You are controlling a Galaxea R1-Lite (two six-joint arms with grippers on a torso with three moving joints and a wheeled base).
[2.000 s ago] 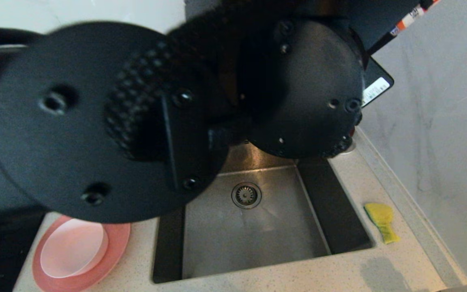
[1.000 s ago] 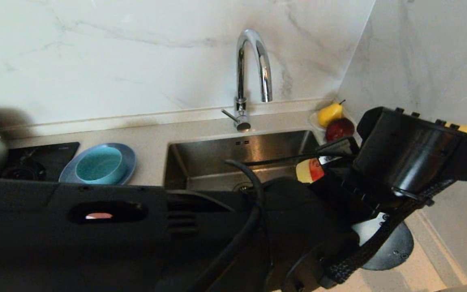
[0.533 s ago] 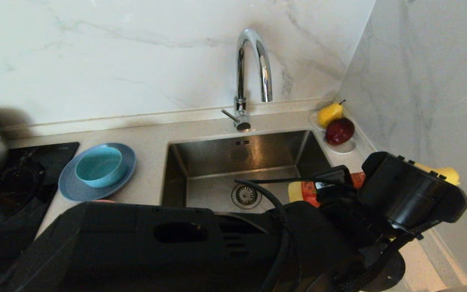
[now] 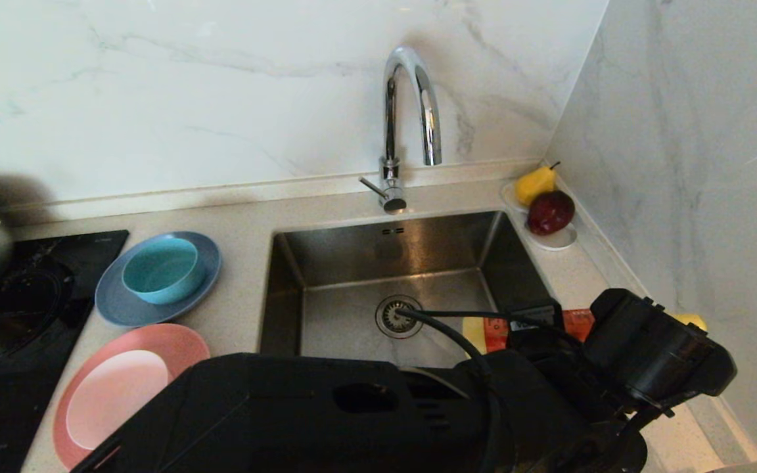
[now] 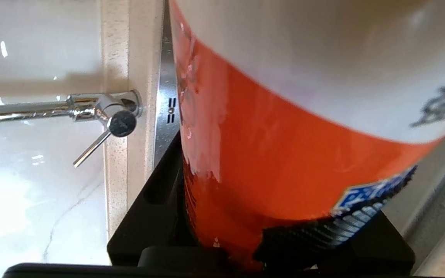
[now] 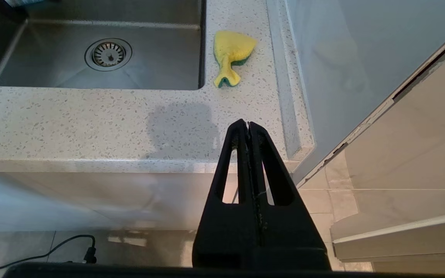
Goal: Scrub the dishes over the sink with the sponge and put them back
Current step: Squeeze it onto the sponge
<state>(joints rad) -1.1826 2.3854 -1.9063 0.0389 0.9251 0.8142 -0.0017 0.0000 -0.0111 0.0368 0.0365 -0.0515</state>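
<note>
The left gripper [image 4: 536, 325], at lower right of the head view, clamps an orange-and-yellow bottle [image 5: 269, 154] over the sink's [image 4: 378, 263] right rim; its arm blocks the frame's bottom. The right gripper [image 6: 248, 124], fingers pressed together, hangs before the counter edge, near the crumpled sponge [image 6: 230, 54]. Teal bowl [image 4: 161, 269] on grey-blue plate [image 4: 112, 299] and pale bowl [image 4: 112, 397] on salmon plate [image 4: 181, 341] sit left; fruit dish [image 4: 552, 240] upper right.

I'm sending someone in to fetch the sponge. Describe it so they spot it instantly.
Start at the steel sink set in the speckled counter. On the counter strip between the sink's edge and the side wall lies the sponge. It is small and yellow with a green underside, pinched out of shape, and only fruit and its dishes lie farther back on that strip.
</note>
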